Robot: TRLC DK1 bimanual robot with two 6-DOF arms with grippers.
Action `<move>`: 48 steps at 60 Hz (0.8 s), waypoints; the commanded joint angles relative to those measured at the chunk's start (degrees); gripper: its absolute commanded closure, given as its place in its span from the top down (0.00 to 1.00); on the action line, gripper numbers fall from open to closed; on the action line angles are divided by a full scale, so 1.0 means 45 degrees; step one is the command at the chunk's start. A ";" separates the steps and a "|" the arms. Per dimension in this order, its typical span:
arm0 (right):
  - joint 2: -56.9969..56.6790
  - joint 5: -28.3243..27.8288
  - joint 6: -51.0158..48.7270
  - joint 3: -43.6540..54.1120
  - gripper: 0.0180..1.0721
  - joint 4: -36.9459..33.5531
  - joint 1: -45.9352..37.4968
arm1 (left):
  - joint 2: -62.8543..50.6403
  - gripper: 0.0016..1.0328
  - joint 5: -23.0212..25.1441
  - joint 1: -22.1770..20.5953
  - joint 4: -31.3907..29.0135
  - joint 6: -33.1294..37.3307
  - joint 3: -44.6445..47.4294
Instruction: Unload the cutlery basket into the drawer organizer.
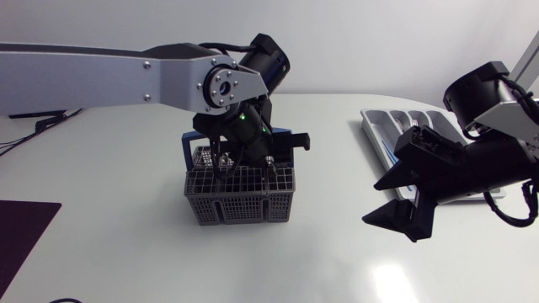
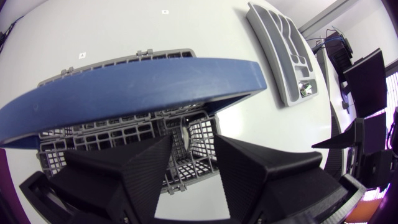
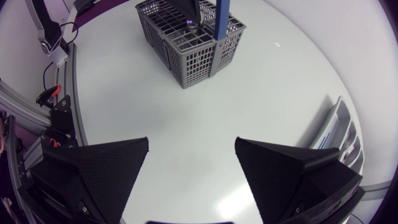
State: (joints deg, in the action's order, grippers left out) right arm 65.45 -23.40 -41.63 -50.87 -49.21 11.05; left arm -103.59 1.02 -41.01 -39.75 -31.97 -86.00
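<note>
Left gripper (image 2: pixel 193 148) hangs with fingers spread, holding nothing, tips just above the cutlery basket (image 2: pixel 118 127), whose blue handle (image 2: pixel 137 87) crosses just ahead of them. Closing here could snag the handle or grid and drag the basket. Cutlery beneath the fingers is hard to make out, perhaps one thin piece. Right gripper (image 1: pixel 400 202), also spread and empty, hovers beside the drawer organizer (image 1: pixel 396 122).
</note>
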 commanded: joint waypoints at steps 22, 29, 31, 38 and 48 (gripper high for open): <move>-0.0013 -0.0035 0.1008 0.0817 0.95 0.0916 0.1158 | -0.0534 0.24 0.0028 -0.0065 -0.0210 -0.0396 -0.0558; 0.0084 -0.0015 0.1145 0.1071 0.95 0.1405 0.1607 | -0.0593 0.24 0.0028 -0.0085 -0.0210 -0.0416 -0.0616; 0.0123 -0.0015 0.1184 0.1090 0.95 0.1522 0.1705 | -0.0613 0.24 0.0028 -0.0085 -0.0210 -0.0416 -0.0616; 0.0162 0.0004 0.1360 0.1168 0.95 0.1795 0.1959 | -0.0671 0.24 0.0028 -0.0085 -0.0210 -0.0416 -0.0597; 0.0377 0.0043 0.1575 0.1188 0.95 0.2069 0.2213 | -0.0671 0.23 0.0048 -0.0026 -0.0230 -0.0436 -0.0558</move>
State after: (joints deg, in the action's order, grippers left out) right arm 65.82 -23.31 -36.16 -47.11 -40.60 20.18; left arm -105.41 1.02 -41.01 -40.23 -33.01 -87.07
